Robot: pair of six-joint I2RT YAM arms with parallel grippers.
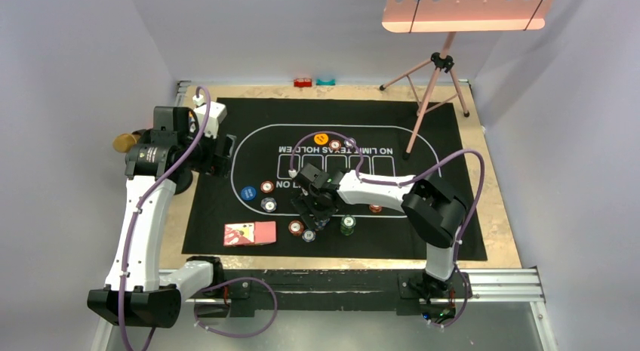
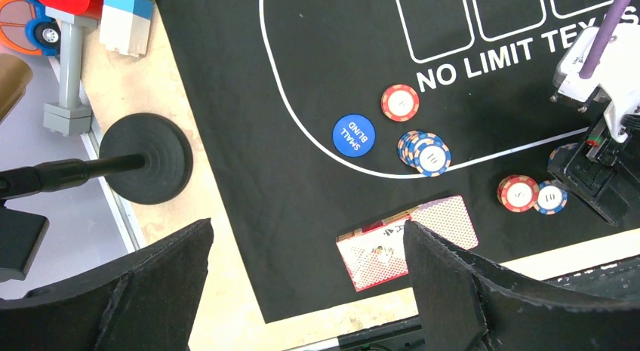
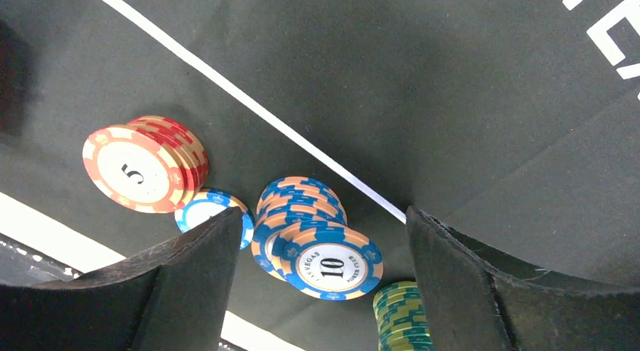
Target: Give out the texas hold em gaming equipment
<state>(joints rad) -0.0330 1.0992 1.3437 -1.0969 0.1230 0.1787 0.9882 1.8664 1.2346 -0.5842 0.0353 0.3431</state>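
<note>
On the black felt poker mat (image 1: 219, 200), the right gripper (image 3: 318, 215) hangs spread astride a leaning stack of blue-and-orange striped chips (image 3: 321, 253), seemingly poised to lift it for sharing out, while the left gripper (image 2: 306, 230), also wide open, hovers above the mat's left edge, beyond the pink-red-backed cards (image 2: 377, 257).

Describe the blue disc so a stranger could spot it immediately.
Find the black poker mat, then the pink-backed cards at its near-left edge. Just beyond them lies the blue disc: plain, unstriped, lettered SMALL BLIND, unlike the striped chips beside it.
</note>
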